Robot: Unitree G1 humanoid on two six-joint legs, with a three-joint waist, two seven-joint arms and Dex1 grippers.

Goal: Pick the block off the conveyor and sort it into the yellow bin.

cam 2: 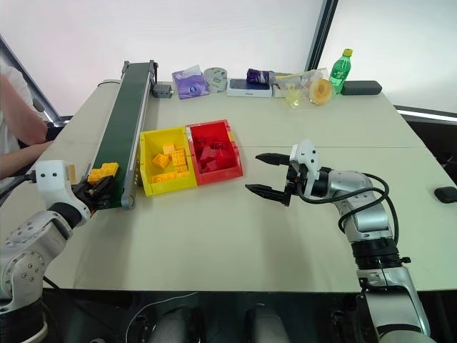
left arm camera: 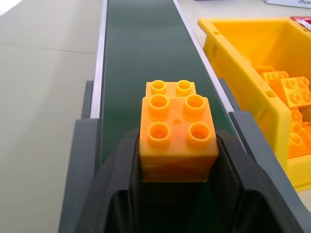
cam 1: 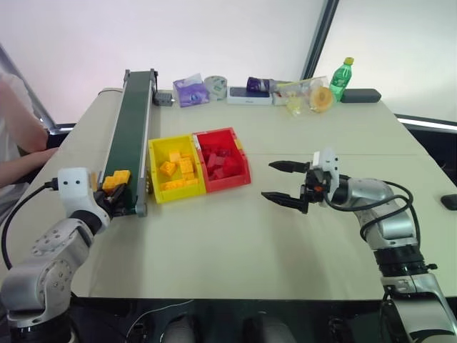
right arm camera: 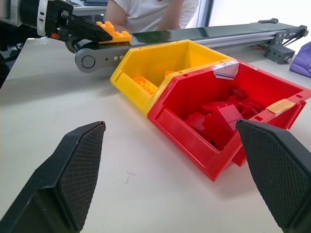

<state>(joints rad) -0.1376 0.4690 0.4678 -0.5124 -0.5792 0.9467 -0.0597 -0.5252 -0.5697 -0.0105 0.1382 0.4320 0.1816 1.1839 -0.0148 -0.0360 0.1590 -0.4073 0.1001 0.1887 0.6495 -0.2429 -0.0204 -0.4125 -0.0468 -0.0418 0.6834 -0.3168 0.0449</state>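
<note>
Beige table [cam 1: 235,236]: conveyor [cam 1: 132,125] at 10 o'clock; yellow bin [cam 1: 156,170] joined to red bin [cam 1: 243,170] centre; green bottle [cam 1: 340,77], packets [cam 1: 191,91] along 12 o'clock edge.

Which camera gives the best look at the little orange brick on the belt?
The left wrist view: the block is close up between the left claw's fingers, studs clear. Both eye views show it small at the conveyor's end; the right wrist view sees it side-on.
</note>
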